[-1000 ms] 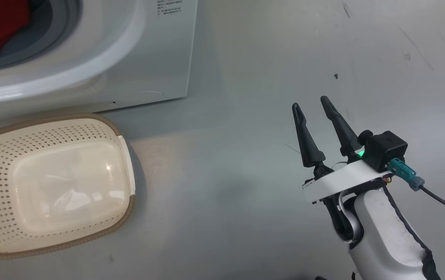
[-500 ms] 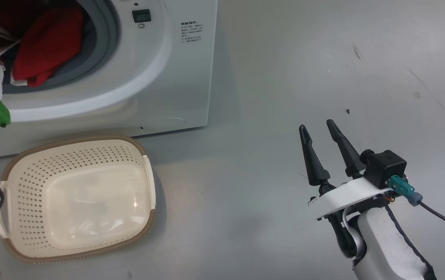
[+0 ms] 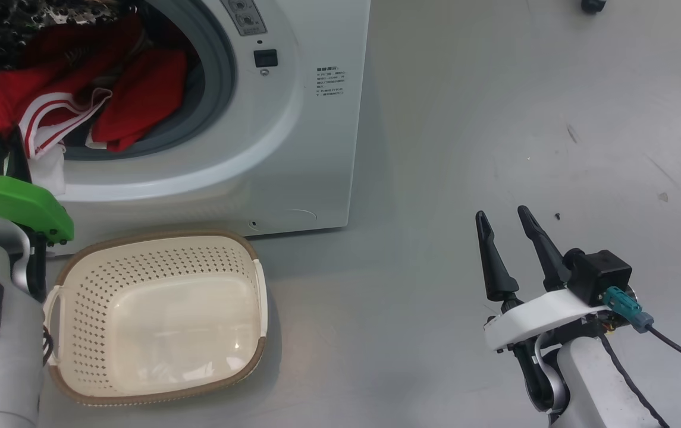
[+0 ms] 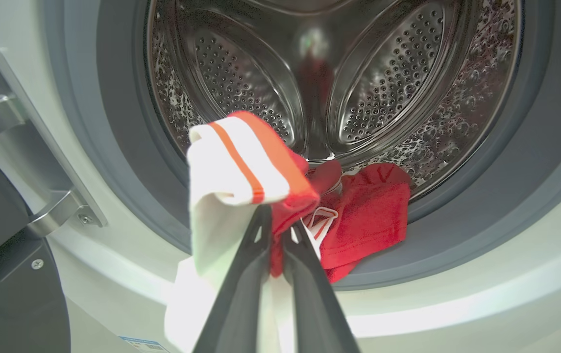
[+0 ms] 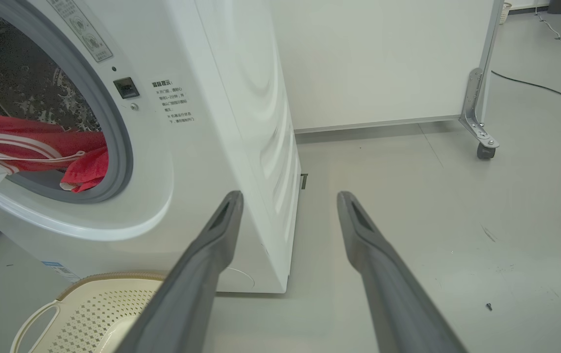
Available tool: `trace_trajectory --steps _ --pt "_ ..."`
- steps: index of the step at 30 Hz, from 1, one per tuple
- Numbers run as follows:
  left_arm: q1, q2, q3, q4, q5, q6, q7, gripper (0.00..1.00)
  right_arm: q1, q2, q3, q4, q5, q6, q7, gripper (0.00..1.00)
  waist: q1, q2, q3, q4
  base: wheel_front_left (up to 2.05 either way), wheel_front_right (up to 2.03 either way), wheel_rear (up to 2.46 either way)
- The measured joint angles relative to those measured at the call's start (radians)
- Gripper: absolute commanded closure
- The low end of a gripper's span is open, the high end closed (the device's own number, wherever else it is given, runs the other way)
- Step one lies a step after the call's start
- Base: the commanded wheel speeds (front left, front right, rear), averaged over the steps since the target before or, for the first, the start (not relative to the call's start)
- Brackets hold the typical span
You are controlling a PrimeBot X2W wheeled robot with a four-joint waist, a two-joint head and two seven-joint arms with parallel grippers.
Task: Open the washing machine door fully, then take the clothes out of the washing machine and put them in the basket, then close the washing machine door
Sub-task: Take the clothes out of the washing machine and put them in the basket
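Red jersey (image 4: 241,162) with red-and-white striped trim and some white fabric spills from the perforated steel drum of the big white front-loading washing machine (image 3: 310,154), over the grey rubber seal. Left end effector (image 4: 279,220) is clenched on a fold of the cloth at the opening's lower lip. Small cream perforated plastic basket (image 3: 138,261), brown-rimmed, sits on the grey floor (image 3: 435,178) just below the opening. Right end effector (image 3: 502,213) is released, fingers spread, above the floor, well right of the machine.

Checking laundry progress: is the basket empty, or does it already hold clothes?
Empty. The basket shows a bare cream bottom in the head view; the clothes hang at the mouth of the washing machine.
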Motion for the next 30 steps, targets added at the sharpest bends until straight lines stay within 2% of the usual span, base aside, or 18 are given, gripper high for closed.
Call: trace_trajectory --steps 13,18,23,30 --pt "0.079 -0.039 -0.033 -0.126 0.017 -0.018 -0.018 1.0 0.036 -0.003 -0.023 0.004 -0.002 0.008 0.0 0.0 0.0 0.0 -0.079 0.049 0.0 0.0 0.0" --pt "0.089 -0.047 -0.041 -0.263 0.039 -0.018 -0.018 1.0 0.048 -0.004 -0.023 0.003 -0.011 0.009 0.0 0.0 0.0 0.0 -0.097 0.067 0.0 0.0 0.0" --pt "0.133 -0.053 -0.008 -0.402 0.036 -0.018 -0.021 1.0 0.052 -0.004 -0.021 0.002 -0.018 0.012 0.0 0.0 0.0 0.0 -0.106 0.075 0.0 0.0 0.0" --pt "0.187 -0.079 0.003 -0.529 0.035 -0.018 -0.021 1.0 0.053 -0.004 -0.021 0.0 -0.019 0.016 0.0 0.0 0.0 0.0 -0.108 0.078 0.0 0.0 0.0"
